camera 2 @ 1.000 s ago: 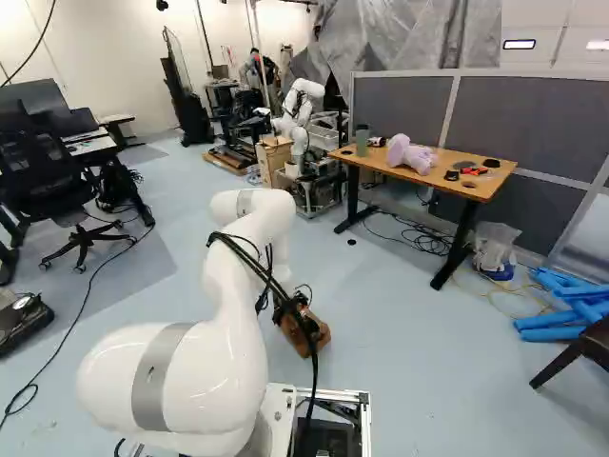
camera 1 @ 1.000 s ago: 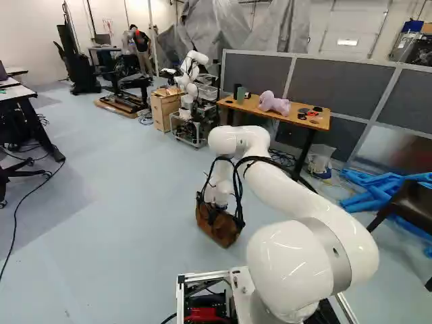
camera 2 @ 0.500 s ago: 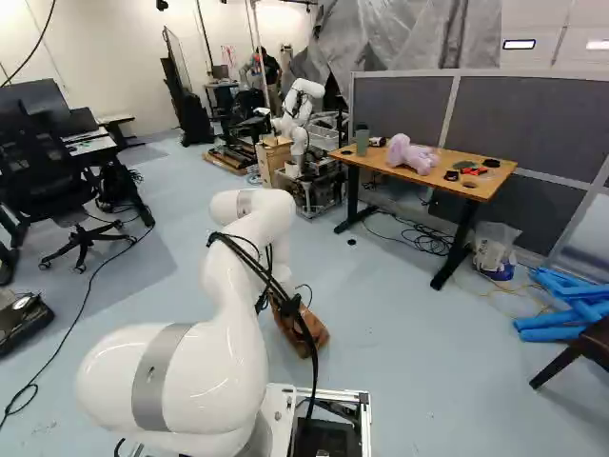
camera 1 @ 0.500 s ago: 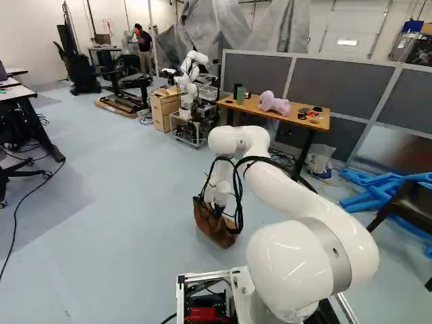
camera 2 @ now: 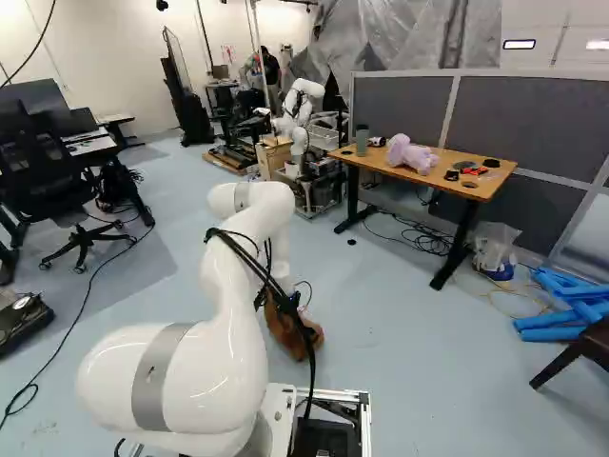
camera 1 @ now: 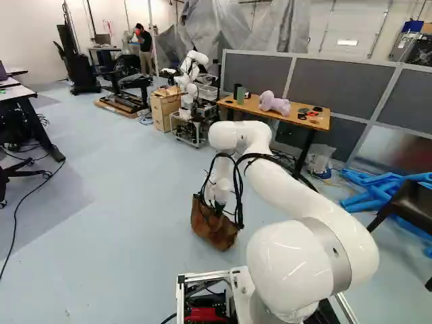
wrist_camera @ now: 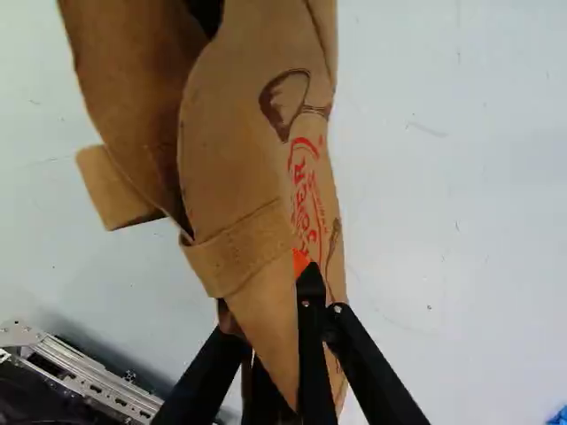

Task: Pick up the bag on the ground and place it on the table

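Note:
The brown bag [camera 1: 213, 225] is below my wrist in the left base view, with its upper part at my gripper [camera 1: 217, 205]; cables partly cover both. The right base view shows the bag [camera 2: 293, 333] beyond my arm, partly behind black cables. Seen from the wrist, my gripper [wrist_camera: 282, 305] is shut on the bag [wrist_camera: 244, 142], whose folded tan material runs between the black fingers and extends ahead of them. The far finger's tip is partly hidden by the bag. Whether the bag touches the floor I cannot tell. The wooden table [camera 2: 433, 178] stands farther ahead to the right.
A pink plush toy [camera 2: 411, 154], a green cup [camera 2: 362, 140] and small items lie on the table. Another robot [camera 1: 189, 81] stands left of it, beside a wooden cabinet [camera 1: 164, 110]. Blue parts [camera 1: 378, 192] and a dark chair [camera 1: 413, 202] are at the right.
My gripper has closed on the bag. The bag has shifted a little left and turned, showing more of its side in the left base view. The base has not moved.

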